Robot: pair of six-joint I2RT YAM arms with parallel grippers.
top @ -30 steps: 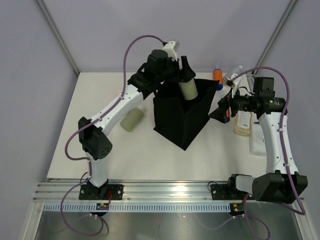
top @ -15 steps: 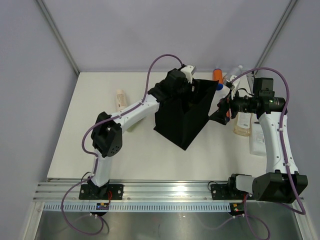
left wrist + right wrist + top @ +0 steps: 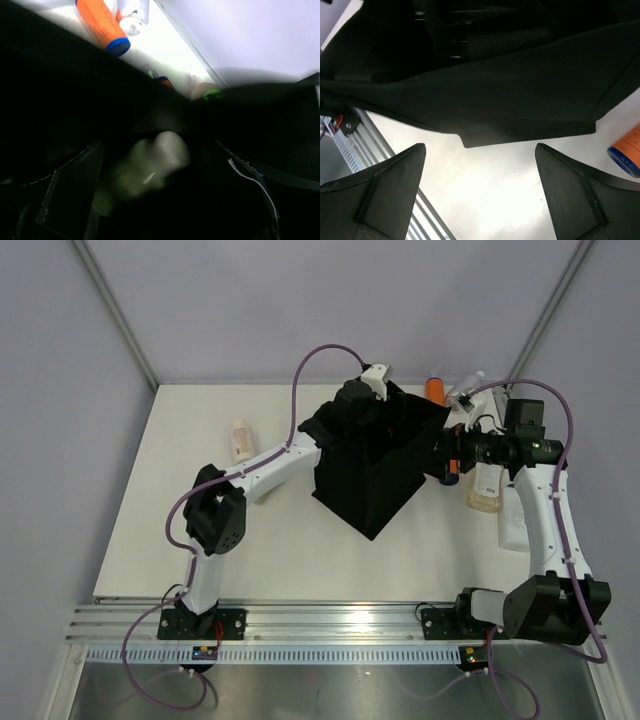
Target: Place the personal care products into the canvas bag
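Cream bottle left of canvas bag; orange bottle behind.

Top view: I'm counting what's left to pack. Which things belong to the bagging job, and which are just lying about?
Job: canvas bag; cream bottle; orange bottle; amber bottle; white tube; sage-green bottle, blurred, in the bag.
Not the job: rail; purple cables.

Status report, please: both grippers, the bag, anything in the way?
Left gripper open over boxy black fabric bag. Sage-green bottle blurred inside it. Right gripper open at bag's side. No obstacle seen.
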